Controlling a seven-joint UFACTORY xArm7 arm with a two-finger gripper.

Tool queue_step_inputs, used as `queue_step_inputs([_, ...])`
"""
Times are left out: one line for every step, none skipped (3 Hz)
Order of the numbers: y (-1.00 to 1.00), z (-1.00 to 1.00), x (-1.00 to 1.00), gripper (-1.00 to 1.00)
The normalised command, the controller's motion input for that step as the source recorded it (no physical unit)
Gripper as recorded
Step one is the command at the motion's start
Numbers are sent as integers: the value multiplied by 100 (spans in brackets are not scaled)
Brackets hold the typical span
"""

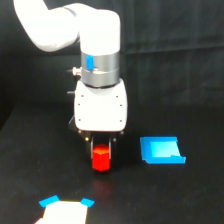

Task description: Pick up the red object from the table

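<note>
Claw [101, 150] position is recorded first: it hangs from the white wrist housing [100, 107] at the centre of the exterior view, pointed straight down at the counter [30, 165]. Dark fingers are seen on either side of the red object [101, 158], and the upper part of the block is seated between them. Whether the fingers are pressed onto the block or merely flanking it cannot be told from this view; the finger tips are dark against a dark background.

Scanned from the exterior view's left to its right, the following are noted. A pale piece with blue corners [65, 209] lies at the lower edge, nearer the camera, well apart from the claw. The red object is located directly beneath the claw, in line with the wrist axis, with no sideways offset visible. Its long axis appears upright. A faint red glow is visible on the counter just below it, so contact with the counter is not confirmed. A flat blue piece [161, 150] lies to the right, clear of the fingers.

Since alignment is judged complete, the coming move is judged to be vertical only: closure confirmed, then a straight lift.
</note>
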Motion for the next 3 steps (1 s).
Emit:
queue_step_inputs([-28,100,-18,-71])
queue_step_inputs([42,100,18,-91])
queue_step_inputs([-9,100,-15,-20])
